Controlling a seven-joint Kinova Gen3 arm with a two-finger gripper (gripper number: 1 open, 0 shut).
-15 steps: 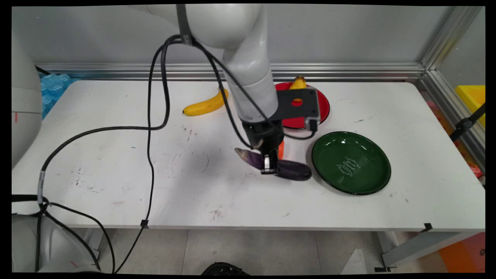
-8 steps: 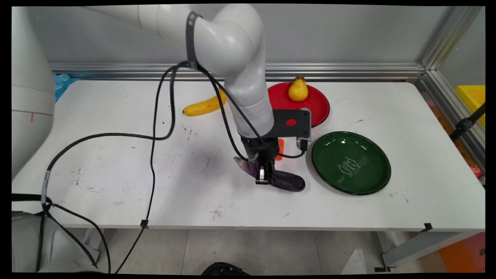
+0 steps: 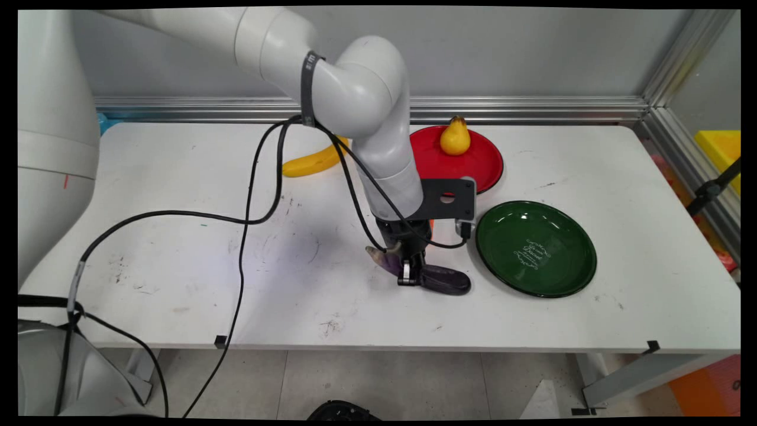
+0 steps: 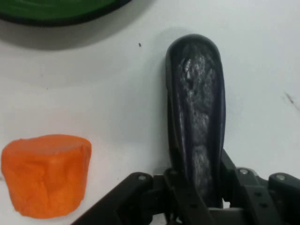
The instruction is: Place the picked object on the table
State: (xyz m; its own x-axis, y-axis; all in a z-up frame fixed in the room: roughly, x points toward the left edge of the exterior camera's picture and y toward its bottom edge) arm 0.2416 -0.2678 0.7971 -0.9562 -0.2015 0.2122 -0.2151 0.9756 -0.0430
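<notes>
A dark purple eggplant [image 3: 440, 278] lies on the white table [image 3: 177, 236], just left of the green plate [image 3: 536, 248]. My gripper [image 3: 409, 273] stands over its middle, shut on the eggplant. In the hand view the eggplant [image 4: 197, 117] runs up from between the fingers [image 4: 180, 192], its rounded end pointing toward the green plate [image 4: 56, 9]. An orange chunk [image 4: 46, 174] sits on the table to its left; in the main view that orange piece [image 3: 432, 223] is mostly hidden behind the hand.
A red plate [image 3: 473, 163] at the back holds a yellow pear [image 3: 455, 137]. A banana [image 3: 309, 163] lies left of it, partly behind the arm. Black cables [image 3: 236, 219] hang across the left of the table. A metal rail [image 3: 532, 109] borders the far edge.
The hand has come down with the eggplant, which now rests low on the table. The red plate and pear are uncovered.
</notes>
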